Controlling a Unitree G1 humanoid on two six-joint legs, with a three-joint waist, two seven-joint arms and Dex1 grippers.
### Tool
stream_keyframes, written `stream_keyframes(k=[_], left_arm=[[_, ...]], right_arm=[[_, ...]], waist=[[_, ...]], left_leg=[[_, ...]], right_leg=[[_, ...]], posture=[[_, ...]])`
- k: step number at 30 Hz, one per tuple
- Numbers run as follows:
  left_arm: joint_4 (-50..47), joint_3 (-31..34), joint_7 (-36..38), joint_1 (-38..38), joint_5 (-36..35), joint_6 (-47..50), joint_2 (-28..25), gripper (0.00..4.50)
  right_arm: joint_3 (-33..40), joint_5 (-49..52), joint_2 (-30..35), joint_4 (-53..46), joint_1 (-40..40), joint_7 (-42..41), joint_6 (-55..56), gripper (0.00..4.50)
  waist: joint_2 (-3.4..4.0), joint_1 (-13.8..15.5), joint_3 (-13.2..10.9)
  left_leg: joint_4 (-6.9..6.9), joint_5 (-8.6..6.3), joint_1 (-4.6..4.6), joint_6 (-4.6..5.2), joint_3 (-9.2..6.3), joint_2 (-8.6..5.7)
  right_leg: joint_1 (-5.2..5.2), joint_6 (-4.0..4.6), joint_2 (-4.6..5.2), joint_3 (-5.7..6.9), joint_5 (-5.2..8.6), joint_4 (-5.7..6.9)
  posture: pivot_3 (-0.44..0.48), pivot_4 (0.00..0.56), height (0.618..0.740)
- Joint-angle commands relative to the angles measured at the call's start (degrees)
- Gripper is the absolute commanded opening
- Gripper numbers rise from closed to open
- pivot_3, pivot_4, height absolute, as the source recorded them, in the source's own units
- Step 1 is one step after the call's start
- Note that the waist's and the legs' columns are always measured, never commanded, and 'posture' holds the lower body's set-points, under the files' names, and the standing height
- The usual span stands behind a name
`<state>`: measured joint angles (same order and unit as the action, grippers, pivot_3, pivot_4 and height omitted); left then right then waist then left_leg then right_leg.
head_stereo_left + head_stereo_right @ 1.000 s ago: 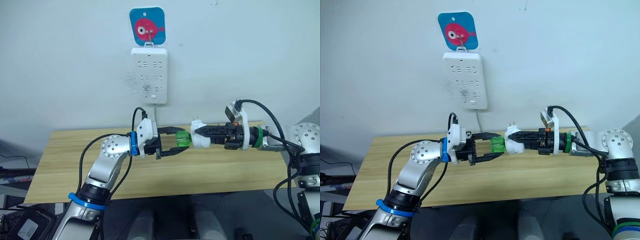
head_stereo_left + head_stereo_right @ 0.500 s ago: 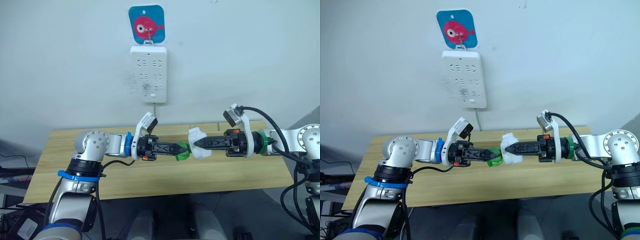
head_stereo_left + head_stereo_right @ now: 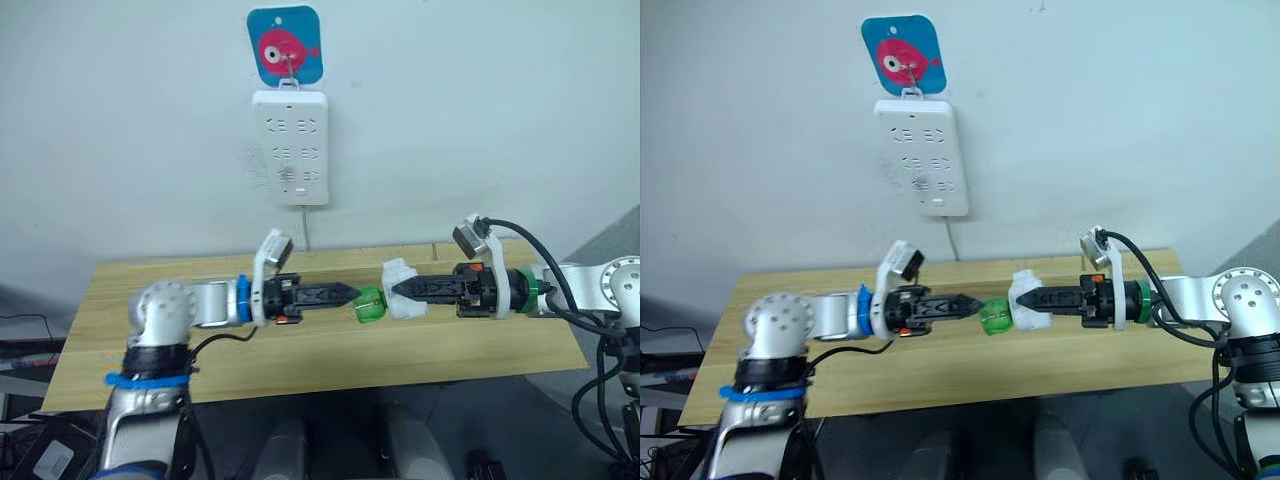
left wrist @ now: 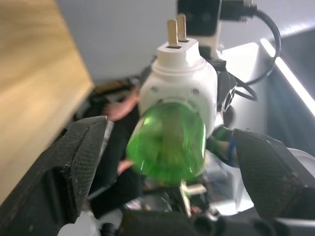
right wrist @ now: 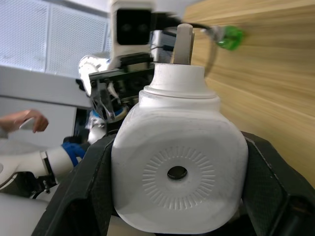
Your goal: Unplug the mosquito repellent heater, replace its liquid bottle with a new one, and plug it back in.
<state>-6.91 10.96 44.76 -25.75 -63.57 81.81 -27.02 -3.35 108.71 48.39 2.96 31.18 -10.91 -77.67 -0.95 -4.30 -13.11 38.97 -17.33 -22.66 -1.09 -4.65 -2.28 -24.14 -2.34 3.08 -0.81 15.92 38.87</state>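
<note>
Wooden table [image 3: 300, 345], white wall, power strip [image 3: 290, 147], right claw [image 3: 392, 290] pinching heater [image 3: 402, 290], left claw [image 3: 350, 291] spread.

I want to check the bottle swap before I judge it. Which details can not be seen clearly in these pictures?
- Whether the green bottle is screwed into the heater or already loose: the bottle itself hides the joint in the left wrist view.
- The heater's sides in the right wrist view: the right gripper covers them.
- The power strip's socket markings: too small in the head views.
- The heater's prongs: too small in the head views.
</note>
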Motion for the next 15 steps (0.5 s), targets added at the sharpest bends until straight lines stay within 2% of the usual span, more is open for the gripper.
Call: stream_keyframes(k=[1,3,4,5,8,11,15], left_arm=[[-12.78,-3.53,7.22,4.37,10.97,-19.37,-5.97,4.48],[-15.74,-11.16,14.46,8.94,28.57,-45.59,-10.32,4.48],[-14.33,-13.89,16.14,10.62,37.35,-61.07,-10.72,4.48],[-12.12,-15.31,16.41,11.49,43.34,-72.87,-10.13,4.48],[-0.81,-16.17,12.44,10.37,55.23,-104.20,-5.91,4.48],[8.82,-17.18,9.63,6.90,62.51,-124.27,-4.09,4.48],[16.40,-16.90,2.92,1.92,69.27,-138.54,-2.26,4.48]], right_arm=[[2.64,1.22,0.23,2.59,1.65,0.63,2.09,3.01],[3.15,1.69,0.06,4.84,2.53,1.21,2.54,3.01],[3.28,1.93,0.05,5.72,2.88,1.37,2.52,3.01],[3.35,2.02,0.01,6.37,3.16,1.43,2.38,3.01],[3.17,1.43,-0.45,7.27,3.80,1.09,1.27,3.01],[2.78,1.28,-1.41,7.36,4.61,1.54,0.82,3.01],[2.26,3.40,-2.75,7.26,5.37,3.47,1.04,3.01]], waist=[[0.00,0.07,0.00],[0.02,0.41,0.01],[0.05,0.67,0.03],[0.11,1.11,0.06],[0.11,2.54,0.07],[0.10,2.94,0.08],[0.10,2.91,0.08]], left_leg=[[0.00,0.01,0.01,-0.01,0.02,-0.01],[-0.01,0.05,0.04,-0.09,0.11,-0.04],[-0.02,0.05,0.06,-0.09,0.16,-0.06],[-0.02,0.05,0.09,-0.10,0.21,-0.06],[-0.04,0.06,0.05,-0.09,0.27,-0.02],[-0.01,0.05,-0.13,0.05,0.24,0.01],[0.00,0.04,-0.34,0.26,0.21,-0.01]], right_leg=[[0.01,0.00,0.01,-0.01,0.00,-0.01],[0.04,0.03,0.04,-0.08,-0.02,-0.07],[0.07,0.04,0.04,-0.11,-0.02,-0.09],[0.08,0.05,0.04,-0.14,-0.03,-0.13],[0.10,0.15,0.04,-0.14,-0.19,-0.35],[0.03,0.10,0.05,-0.09,-0.33,-0.46],[0.04,-0.13,0.07,-0.06,-0.63,-0.89]], posture=[[-0.084,0.199,0.740],[-0.084,0.199,0.740],[-0.073,0.197,0.740],[-0.068,0.194,0.740],[-0.067,0.194,0.740],[-0.072,0.195,0.740],[-0.078,0.201,0.740]])
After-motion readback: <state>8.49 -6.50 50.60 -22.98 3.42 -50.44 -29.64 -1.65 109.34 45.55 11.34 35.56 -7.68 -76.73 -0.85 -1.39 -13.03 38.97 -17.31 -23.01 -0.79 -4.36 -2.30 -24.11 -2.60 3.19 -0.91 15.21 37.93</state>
